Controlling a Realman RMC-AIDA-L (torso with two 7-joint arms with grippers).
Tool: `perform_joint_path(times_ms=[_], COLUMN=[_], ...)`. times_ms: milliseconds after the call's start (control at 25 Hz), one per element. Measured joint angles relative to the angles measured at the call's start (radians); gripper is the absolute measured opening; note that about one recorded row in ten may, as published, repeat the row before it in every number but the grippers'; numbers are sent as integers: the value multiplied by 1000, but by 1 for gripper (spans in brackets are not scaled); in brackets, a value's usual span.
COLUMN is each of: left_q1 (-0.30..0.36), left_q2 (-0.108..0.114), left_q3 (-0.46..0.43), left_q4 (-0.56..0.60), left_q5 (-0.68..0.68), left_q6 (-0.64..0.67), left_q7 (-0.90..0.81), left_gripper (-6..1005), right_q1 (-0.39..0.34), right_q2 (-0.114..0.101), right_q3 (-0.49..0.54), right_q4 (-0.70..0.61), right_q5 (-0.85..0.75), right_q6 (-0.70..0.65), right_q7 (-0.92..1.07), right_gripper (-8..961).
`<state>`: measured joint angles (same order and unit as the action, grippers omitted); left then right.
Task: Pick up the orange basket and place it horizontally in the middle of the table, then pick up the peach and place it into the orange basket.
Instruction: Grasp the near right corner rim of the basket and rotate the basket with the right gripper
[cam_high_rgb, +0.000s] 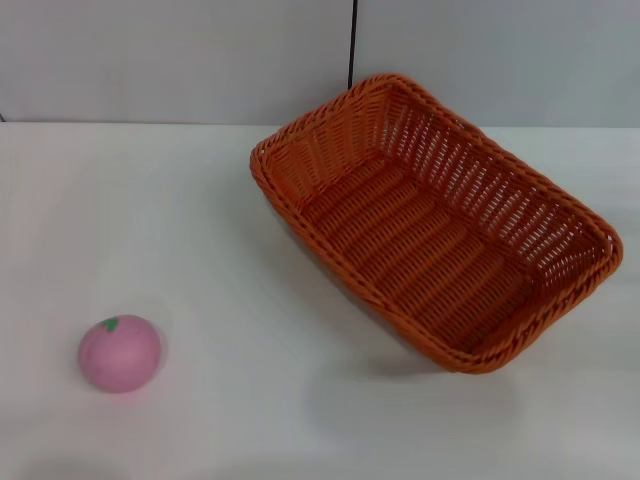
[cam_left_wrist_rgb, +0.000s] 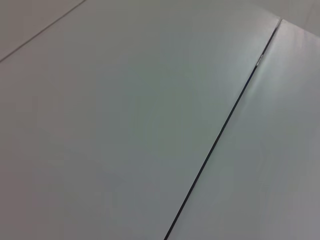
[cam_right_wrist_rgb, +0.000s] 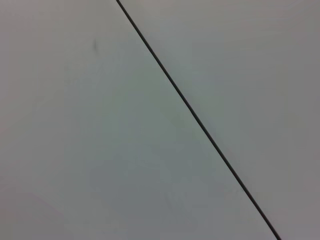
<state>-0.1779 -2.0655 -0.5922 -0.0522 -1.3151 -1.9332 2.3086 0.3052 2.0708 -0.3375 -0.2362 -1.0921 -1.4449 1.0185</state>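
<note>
The orange basket rests on the white table right of centre in the head view, turned at a slant with one corner toward the back wall. Its inside holds nothing. The pink peach with a green leaf mark sits near the front left of the table, well apart from the basket. Neither gripper shows in any view; both wrist views show only plain grey panels crossed by a dark seam.
A grey wall with a dark vertical seam stands behind the table's far edge. Bare white tabletop lies between the peach and the basket and along the front edge.
</note>
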Motion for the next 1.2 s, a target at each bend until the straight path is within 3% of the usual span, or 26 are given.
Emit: perform_joint_path(times_ms=[80, 560, 760, 1040, 1080, 1200], left_q1=[0, 7, 9, 9, 9, 11], left_q2=[0, -2, -2, -1, -1, -1], left_q3=[0, -9, -9, -5, -2, -2], left_q4=[1, 0, 0, 1, 4, 4], left_q5=[0, -7, -6, 1, 1, 2], left_q6=[2, 10, 10, 9, 7, 5], left_q7=[0, 7, 8, 5, 5, 5], left_gripper=[593, 191, 75, 85, 87, 127], right_q1=[0, 0, 3, 4, 5, 12], right_q2=[0, 1, -1, -9, -17, -28], right_q3=[0, 0, -14, -96, -126, -146], right_q4=[0, 0, -8, -153, -242, -332], right_q5=[0, 0, -8, -93, -155, -227], right_q6=[0, 1, -9, -87, -112, -133], right_q7=[0, 0, 1, 202, 321, 441], right_gripper=[409, 429, 438, 449, 451, 456])
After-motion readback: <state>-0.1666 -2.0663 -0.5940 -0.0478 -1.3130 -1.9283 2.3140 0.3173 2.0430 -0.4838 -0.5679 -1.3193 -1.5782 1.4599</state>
